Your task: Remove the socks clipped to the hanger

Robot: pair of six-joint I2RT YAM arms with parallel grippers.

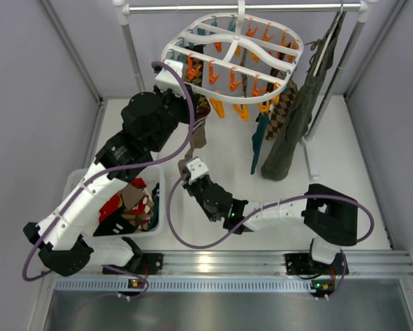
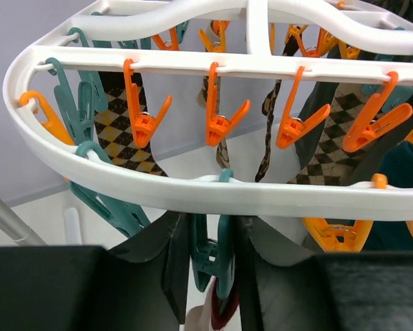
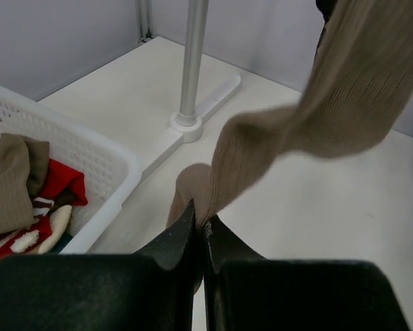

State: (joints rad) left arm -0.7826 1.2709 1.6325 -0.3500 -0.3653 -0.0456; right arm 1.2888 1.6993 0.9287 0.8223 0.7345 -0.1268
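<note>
Fingers [image 3: 175,241] of the right gripper [image 3: 200,221] are pressed together with no gap, pinching the lower part of a long tan ribbed sock [image 3: 344,103]. From the pinch the sock climbs up and to the right of them, out of the wrist view. Left of these fingers stands a white perforated plastic basket [image 3: 103,165] holding red and tan cloth. Beyond them a metal rack pole [image 3: 192,55] rises from its white foot.

The left gripper [image 2: 212,231] is raised just under the near rim of the white plastic oval drying hanger [image 2: 192,196]. Its fingers [image 2: 158,255] sit on either side of a teal plastic clip [image 2: 223,258] hanging from that rim — they look closed against it, and a bit of sock cloth shows under the clip between them. Above and beyond these fingers, brown-and-tan argyle socks [image 2: 123,134] hang from the far crossbars among orange clips [image 2: 220,124]. In the overhead view a dark teal sock [image 1: 259,141] and an olive-green garment [image 1: 292,131] hang to the right of both grippers — well apart from them.
</note>
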